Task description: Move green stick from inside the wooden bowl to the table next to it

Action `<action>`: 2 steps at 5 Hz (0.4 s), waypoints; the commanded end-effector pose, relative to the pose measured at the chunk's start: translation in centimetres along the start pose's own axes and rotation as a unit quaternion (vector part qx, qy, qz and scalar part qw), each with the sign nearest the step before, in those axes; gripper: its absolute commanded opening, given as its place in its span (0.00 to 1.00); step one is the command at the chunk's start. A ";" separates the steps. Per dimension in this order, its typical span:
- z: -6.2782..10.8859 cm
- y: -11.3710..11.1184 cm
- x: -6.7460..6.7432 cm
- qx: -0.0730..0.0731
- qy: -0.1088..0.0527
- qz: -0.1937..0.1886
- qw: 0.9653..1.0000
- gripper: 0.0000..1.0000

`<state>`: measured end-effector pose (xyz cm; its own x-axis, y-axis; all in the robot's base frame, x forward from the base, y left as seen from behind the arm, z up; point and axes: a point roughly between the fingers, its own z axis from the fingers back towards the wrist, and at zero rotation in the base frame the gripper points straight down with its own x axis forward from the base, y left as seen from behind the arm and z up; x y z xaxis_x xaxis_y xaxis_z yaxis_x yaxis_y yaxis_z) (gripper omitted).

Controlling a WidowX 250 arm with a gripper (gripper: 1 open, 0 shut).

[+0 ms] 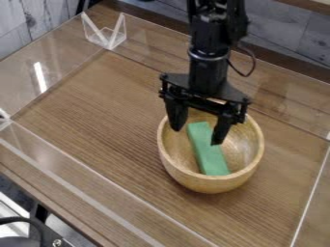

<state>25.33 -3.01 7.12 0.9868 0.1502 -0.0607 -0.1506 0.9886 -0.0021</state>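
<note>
approach step in hand: gripper [202, 121] hanging straight down over the far half of the wooden bowl [177, 166], fingers spread wide and released, grasping nothing. one fingertip low over the bowl's far-left rim area, the other reaching down inside the bowl near the upper part of the green stick [207, 152]; contact with the block not evident, though too close to rule out for the lower finger. pick not yet made, so task judged to be at its early stage, with lift and placement all left to do

green stick lying flat on the bowl's floor, inside the rim, partly hidden at its far end by the fingers. long axis running from the far-left of the bowl toward the near-right, a little off the straight near-far line, the near end pointing toward the front-right rim. broad face up, narrow sides facing left and right

next move judged to call for a short further descent until the fingers bracket the narrow width of the block, with the line between the fingers set across the long axis rather than along it, then a close. seemingly roughly across it already, but exact alignment hard to tell from this single view. risk judged: a fingertip catching the thick rim or pressing on top of the block instead of beside it. afterwards, a lift clear of the rim and a set-down on bare table [91, 116] just beside the bowl, with ample free wood to its left
</note>
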 end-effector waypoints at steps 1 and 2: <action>0.4 -0.4 0.6 -0.006 -0.028 0.000 1.000 1.00; -0.2 -0.4 0.8 -0.005 -0.032 0.000 0.999 1.00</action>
<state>25.68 -3.07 6.06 0.9864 0.1617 -0.0312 -0.1618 0.9868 -0.0033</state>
